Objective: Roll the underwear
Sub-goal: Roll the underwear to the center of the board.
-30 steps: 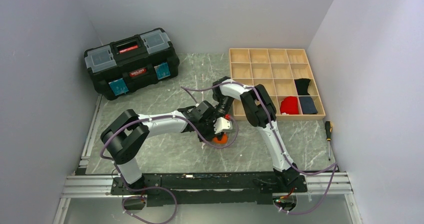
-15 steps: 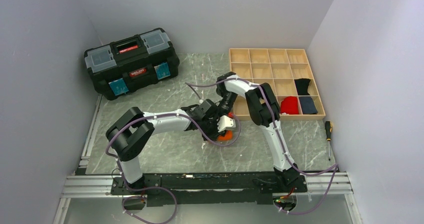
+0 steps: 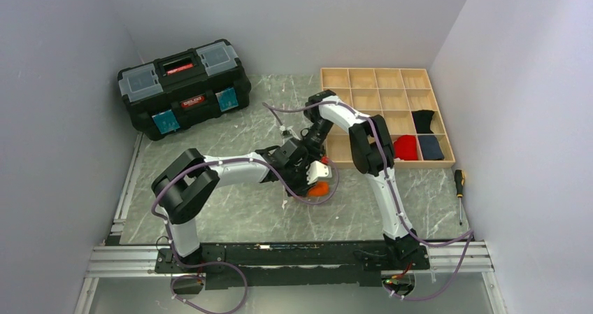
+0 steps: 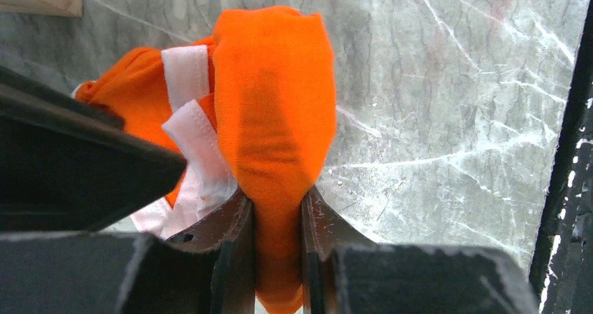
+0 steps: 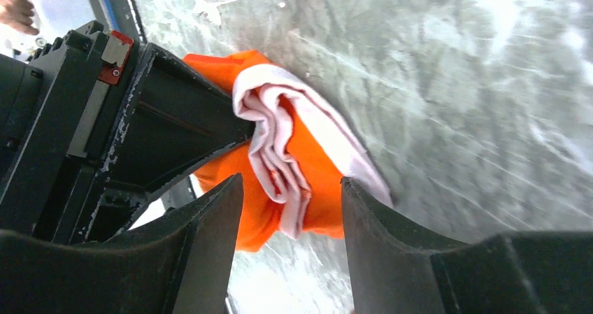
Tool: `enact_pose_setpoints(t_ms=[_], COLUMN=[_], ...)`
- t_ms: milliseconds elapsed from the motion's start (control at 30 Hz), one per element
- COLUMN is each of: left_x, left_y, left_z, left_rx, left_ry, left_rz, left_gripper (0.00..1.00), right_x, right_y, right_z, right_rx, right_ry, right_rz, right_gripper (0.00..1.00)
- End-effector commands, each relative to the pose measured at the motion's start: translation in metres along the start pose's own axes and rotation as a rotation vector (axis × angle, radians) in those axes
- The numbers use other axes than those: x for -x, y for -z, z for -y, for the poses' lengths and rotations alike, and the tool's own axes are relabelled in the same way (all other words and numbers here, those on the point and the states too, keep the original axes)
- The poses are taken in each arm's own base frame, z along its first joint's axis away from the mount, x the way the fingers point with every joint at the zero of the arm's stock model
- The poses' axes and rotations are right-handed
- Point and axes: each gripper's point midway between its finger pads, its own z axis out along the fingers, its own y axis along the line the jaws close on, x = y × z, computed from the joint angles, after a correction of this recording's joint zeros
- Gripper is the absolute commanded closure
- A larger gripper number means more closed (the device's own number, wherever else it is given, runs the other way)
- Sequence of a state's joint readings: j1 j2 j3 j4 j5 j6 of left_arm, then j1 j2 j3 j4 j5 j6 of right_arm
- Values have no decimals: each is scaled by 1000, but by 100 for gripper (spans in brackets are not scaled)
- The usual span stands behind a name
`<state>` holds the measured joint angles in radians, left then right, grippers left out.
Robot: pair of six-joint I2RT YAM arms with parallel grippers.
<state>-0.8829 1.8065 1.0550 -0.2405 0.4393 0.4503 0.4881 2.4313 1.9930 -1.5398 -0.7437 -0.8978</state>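
Note:
The underwear [image 4: 273,97] is a bright orange bunch with white trim, folded over itself just above the marble table. My left gripper [image 4: 277,202] is shut on its lower orange fold, the cloth pinched tight between both fingers. In the top view the underwear [image 3: 319,189] shows as a small orange patch under the left gripper [image 3: 315,181], close to the tray's near left corner. My right gripper [image 5: 290,184] is open at the bundle. The underwear [image 5: 318,167] lies between its fingertips. From above, the right gripper [image 3: 312,153] points down beside the left one.
A wooden tray [image 3: 365,80] with several cells stands at the back right, holding a red bundle [image 3: 404,147], a black one [image 3: 422,121] and a navy one [image 3: 431,147]. A black toolbox [image 3: 183,87] sits at the back left. A screwdriver [image 3: 459,188] lies by the right wall.
My right gripper has opened, let go of the underwear and drawn back toward the tray. The left arm has carried the bundle a little to the right, still shut on it.

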Motion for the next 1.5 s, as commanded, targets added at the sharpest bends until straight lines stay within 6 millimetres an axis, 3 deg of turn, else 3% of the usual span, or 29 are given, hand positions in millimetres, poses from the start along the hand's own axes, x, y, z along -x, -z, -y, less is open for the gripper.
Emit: enact_pose_setpoints(t_ms=[0,200,433,633,767,1100,1267,1367,1467], left_x=[-64,-64,-62,-57,-56,-59,-64,-65,-66], left_y=[-23,-24,-22,-14,-12,-14,-18,-19,-20], left_z=[35,35,33,21,16,12,11,12,14], left_rx=[-126,-135,-187,-283,-366,-581,-629,-653,-680], left_ry=[75,82,144,289,384,628,686,718,745], left_rz=[-182,-190,-189,-152,-142,-184,-240,-264,-280], left_gripper=[100,100,100,100,100,100,100,100,100], right_x=[17,20,6,-6,-18,-36,-35,-31,-28], right_y=[27,64,124,166,177,152,120,89,75], right_z=[19,19,19,-1,-10,-58,-73,-77,-77], right_rx=[-112,-206,-358,-451,-545,-640,-695,-762,-835], right_ry=[98,114,89,91,86,210,301,382,444], right_rz=[60,125,233,441,543,672,607,507,448], right_gripper=[44,44,44,44,44,42,41,41,41])
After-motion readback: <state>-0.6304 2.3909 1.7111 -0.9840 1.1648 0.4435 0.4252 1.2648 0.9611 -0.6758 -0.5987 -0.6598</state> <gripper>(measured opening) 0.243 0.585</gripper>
